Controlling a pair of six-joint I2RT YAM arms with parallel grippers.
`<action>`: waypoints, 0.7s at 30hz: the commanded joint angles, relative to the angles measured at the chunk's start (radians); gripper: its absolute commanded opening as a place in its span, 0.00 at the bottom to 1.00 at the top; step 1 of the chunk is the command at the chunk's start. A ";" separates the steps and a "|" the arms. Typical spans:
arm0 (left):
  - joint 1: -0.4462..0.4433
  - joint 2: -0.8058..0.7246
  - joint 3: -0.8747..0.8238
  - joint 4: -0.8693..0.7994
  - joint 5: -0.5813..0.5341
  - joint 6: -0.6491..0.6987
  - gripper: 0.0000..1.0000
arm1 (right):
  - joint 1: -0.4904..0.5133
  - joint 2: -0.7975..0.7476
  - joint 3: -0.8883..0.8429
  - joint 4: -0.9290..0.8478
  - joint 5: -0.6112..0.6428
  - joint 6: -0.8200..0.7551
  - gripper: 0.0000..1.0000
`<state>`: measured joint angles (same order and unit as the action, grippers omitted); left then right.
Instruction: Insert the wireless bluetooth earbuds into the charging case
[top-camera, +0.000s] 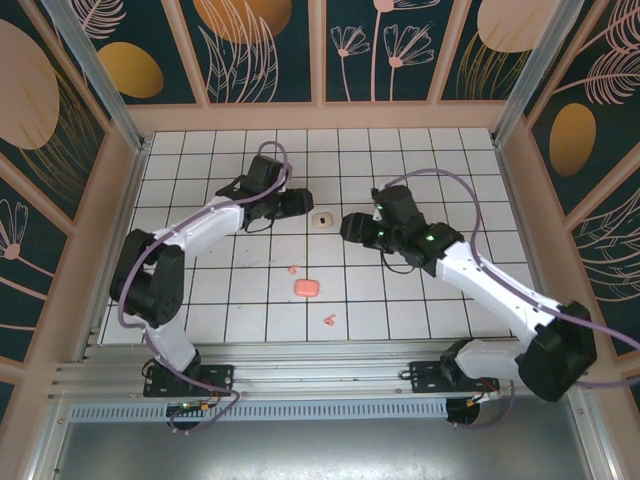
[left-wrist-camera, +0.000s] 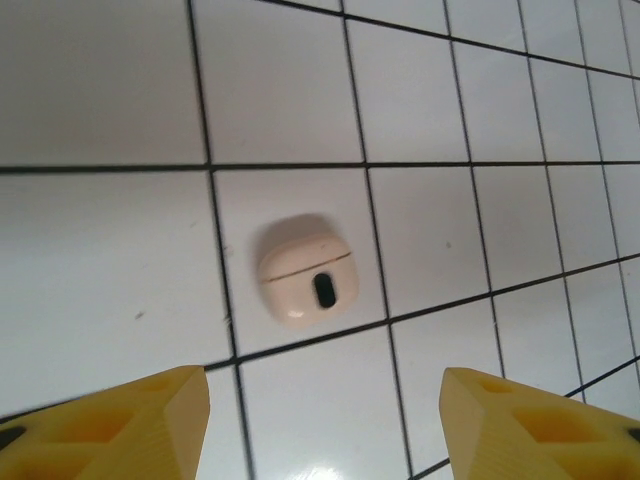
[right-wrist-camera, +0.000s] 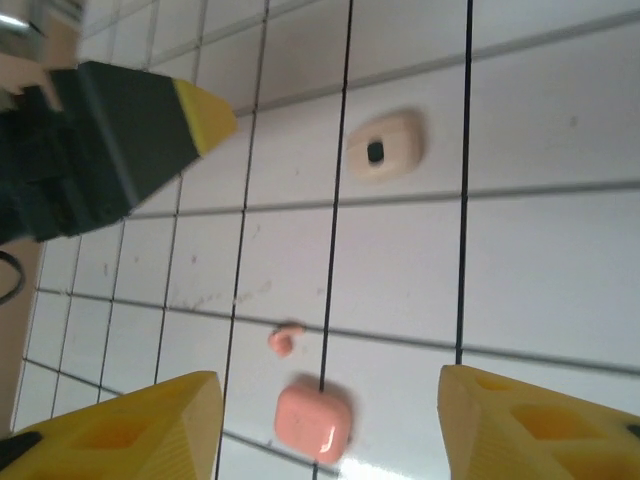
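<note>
A cream charging case (top-camera: 321, 219) lies shut on the white tiles, with a seam line and a dark oval spot on it (left-wrist-camera: 307, 270). My left gripper (top-camera: 303, 204) is open just left of it, and the case sits ahead of its yellow fingertips (left-wrist-camera: 150, 415). My right gripper (top-camera: 349, 226) is open just right of the case (right-wrist-camera: 384, 145). A pink case (top-camera: 306, 288) lies nearer the arms, below the right gripper's jaws (right-wrist-camera: 313, 420). One salmon-pink earbud (top-camera: 292, 268) (right-wrist-camera: 284, 338) lies beside it, another (top-camera: 329, 320) nearer still. The cream-white earbuds are out of view.
The tiled floor (top-camera: 440, 180) is boxed in by a wooden rim and patterned walls. A metal rail (top-camera: 320, 375) runs along the near edge. The left gripper's dark finger with a yellow tip (right-wrist-camera: 200, 115) reaches into the right wrist view.
</note>
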<state>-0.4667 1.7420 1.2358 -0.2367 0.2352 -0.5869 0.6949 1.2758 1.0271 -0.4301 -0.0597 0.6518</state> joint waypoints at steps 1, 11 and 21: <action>0.056 -0.077 -0.118 0.020 -0.002 -0.006 0.61 | 0.059 0.143 0.113 -0.228 0.056 0.128 0.64; 0.203 -0.209 -0.357 0.135 0.090 -0.004 0.60 | 0.204 0.565 0.401 -0.417 0.005 0.212 0.75; 0.300 -0.251 -0.452 0.189 0.145 0.011 0.59 | 0.270 0.763 0.564 -0.515 -0.029 0.237 0.75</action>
<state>-0.1879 1.5139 0.8120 -0.0856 0.3462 -0.5949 0.9512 2.0026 1.5387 -0.8558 -0.0879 0.8555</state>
